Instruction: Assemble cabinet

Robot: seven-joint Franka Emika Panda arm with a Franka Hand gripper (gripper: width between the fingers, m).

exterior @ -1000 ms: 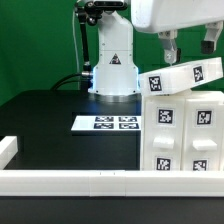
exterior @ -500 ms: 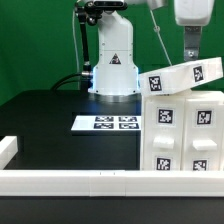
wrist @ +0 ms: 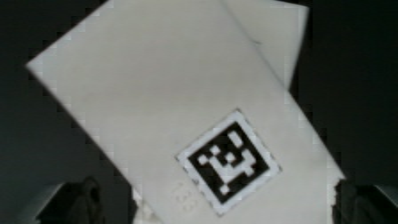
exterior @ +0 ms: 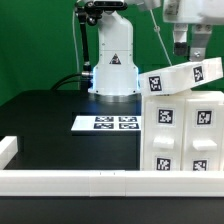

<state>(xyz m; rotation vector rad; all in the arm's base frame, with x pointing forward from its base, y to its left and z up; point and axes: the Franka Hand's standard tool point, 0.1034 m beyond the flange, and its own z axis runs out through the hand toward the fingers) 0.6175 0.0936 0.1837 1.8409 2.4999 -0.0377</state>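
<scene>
The cabinet [exterior: 185, 135], a large white box with black-and-white tags on its front, stands at the exterior view's right. A white tagged panel [exterior: 185, 75] lies tilted across its top. My gripper [exterior: 191, 45] hangs open just above this panel, touching nothing. In the wrist view the same panel [wrist: 178, 90] with its tag fills the frame. The gripper [wrist: 222, 205] is spread wide there, one dark fingertip [wrist: 80, 200] on each side of the panel, with nothing gripped.
The marker board [exterior: 108, 123] lies flat on the black table, to the left of the cabinet in the exterior view. The arm's white base [exterior: 113, 60] stands at the back. A low white rail [exterior: 70, 180] runs along the table's front edge.
The gripper has turned about its wrist and shifted a little sideways above the tilted panel, staying open. The panel and cabinet have not moved.
</scene>
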